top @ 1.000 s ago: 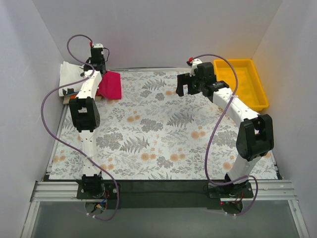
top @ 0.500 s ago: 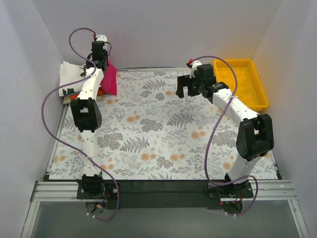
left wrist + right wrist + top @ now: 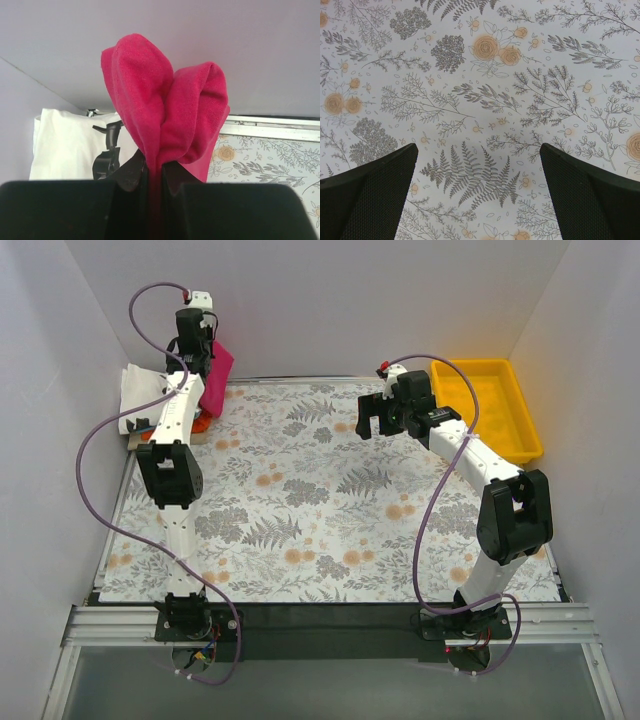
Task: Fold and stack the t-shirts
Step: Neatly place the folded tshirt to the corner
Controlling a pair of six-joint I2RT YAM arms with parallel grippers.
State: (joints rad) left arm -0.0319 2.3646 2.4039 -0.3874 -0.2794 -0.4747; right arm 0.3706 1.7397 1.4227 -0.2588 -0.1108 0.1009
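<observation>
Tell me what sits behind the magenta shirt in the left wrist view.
The white printed shirt and the back wall. The magenta shirt covers part of its black print.

Floral mat [image 3: 320,510] centre open; white t-shirt [image 3: 140,395] blocks far-left corner; yellow tray [image 3: 495,405] far-right.

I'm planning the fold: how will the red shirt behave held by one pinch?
Likely floppy: the red shirt bulges in soft lobes past the left fingers and droops in the overhead view. Probably light, since one pinch carries it.
</observation>
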